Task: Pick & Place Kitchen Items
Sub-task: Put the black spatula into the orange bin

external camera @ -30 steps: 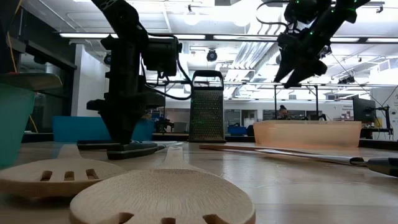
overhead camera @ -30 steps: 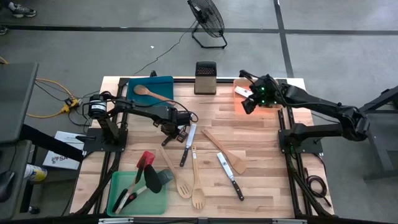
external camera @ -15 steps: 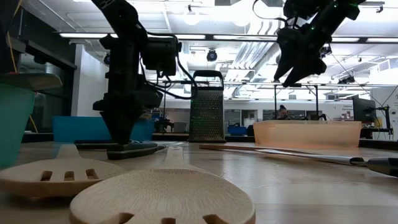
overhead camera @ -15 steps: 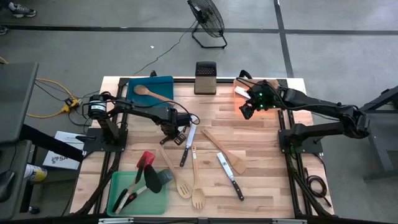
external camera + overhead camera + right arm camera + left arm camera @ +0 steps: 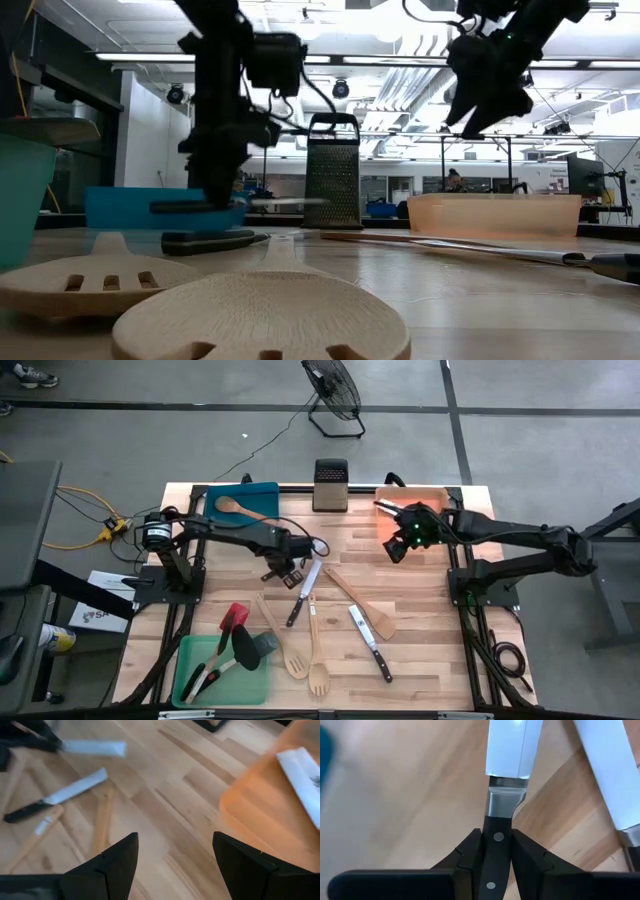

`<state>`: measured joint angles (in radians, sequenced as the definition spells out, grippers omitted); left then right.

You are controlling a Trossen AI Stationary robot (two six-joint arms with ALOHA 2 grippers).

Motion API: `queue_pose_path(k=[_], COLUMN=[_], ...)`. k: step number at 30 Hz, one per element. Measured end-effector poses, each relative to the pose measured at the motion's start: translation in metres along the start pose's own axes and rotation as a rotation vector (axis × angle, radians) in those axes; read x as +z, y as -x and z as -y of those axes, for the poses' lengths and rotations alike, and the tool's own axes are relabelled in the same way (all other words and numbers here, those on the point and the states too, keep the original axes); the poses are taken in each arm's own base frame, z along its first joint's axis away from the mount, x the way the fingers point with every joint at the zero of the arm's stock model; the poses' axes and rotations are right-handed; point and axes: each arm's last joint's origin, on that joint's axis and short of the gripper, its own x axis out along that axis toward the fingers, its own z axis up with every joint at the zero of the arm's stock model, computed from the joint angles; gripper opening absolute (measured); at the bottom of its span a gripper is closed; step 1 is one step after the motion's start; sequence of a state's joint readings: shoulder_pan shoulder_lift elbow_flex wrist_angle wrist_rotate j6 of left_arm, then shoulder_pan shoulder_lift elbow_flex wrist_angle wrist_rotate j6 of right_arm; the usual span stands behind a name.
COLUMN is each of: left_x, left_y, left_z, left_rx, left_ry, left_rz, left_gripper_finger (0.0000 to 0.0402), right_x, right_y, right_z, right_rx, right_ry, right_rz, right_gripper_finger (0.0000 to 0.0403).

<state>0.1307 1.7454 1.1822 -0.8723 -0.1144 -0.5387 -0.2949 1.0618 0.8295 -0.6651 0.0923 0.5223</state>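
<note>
My left gripper [image 5: 288,572] is shut on a black-handled steel knife [image 5: 285,202], which hangs just above the table's middle. A second knife [image 5: 297,603] lies flat on the boards below it; its blade [image 5: 610,775] also shows in the left wrist view. My right gripper [image 5: 395,546] hangs open and empty low over the table, at the orange tray's near-left edge. A wooden spatula [image 5: 360,600], another knife [image 5: 370,643] and two wooden forks [image 5: 300,652] lie flat nearer the front. My left gripper pinches the knife's black handle at its blade end [image 5: 495,837], just behind the steel bolster, between its two fingers. The fingers point down from above and lie across the handle. The knife hangs about level, clear of the table, its blade [image 5: 507,745] reaching out ahead.
An upright metal grater [image 5: 330,485] stands at the far edge. The blue tray [image 5: 262,495] holds a wooden spoon [image 5: 238,508]. The green tray [image 5: 250,682] at the near left holds spatulas, with a red one [image 5: 232,617] among them, its head over the rim. A white flat piece [image 5: 300,765] lies in the orange tray.
My left gripper has risen and rolled about its own axis, lifting the knife off the boards and turning it; the knife now hangs level and clear. My right gripper, still open, has moved a little toward the table's near side, still at the orange tray's edge.
</note>
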Motion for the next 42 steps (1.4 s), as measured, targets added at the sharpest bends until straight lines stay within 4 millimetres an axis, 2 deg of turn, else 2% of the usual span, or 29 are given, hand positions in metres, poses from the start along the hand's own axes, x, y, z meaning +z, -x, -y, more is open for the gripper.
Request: queue_pose_path(k=[3, 7, 14, 19, 32, 42], left_x=[0.004, 0.016, 0.041, 0.052, 0.072, 0.086], left_y=[0.013, 0.029, 0.05, 0.058, 0.075, 0.099], left_z=[-0.001, 0.003, 0.016, 0.024, 0.04, 0.051], left_rx=[0.063, 0.041, -0.068, -0.16, -0.387, -0.601], left_ry=[-0.019, -0.062, -0.201, -0.277, -0.459, -0.616], left_rz=[0.005, 0.065, 0.275, 0.389, 0.659, 0.952], left_gripper_finger=[0.0076, 0.0076, 0.0076, 0.0076, 0.0076, 0.0076], right_x=[-0.005, -0.014, -0.055, -0.077, -0.089, -0.098], right_y=[0.001, -0.002, -0.025, -0.036, -0.027, -0.023], right_z=[-0.003, -0.007, 0.001, -0.006, -0.045, -0.073], right_rx=[-0.062, -0.122, -0.265, -0.209, -0.038, 0.033], right_ry=[0.023, 0.042, 0.027, 0.024, 0.178, 0.28], right_rz=[0.002, 0.024, 0.014, 0.053, 0.309, 0.45], right_gripper_finger=[0.0248, 0.0248, 0.0248, 0.0248, 0.0248, 0.0248])
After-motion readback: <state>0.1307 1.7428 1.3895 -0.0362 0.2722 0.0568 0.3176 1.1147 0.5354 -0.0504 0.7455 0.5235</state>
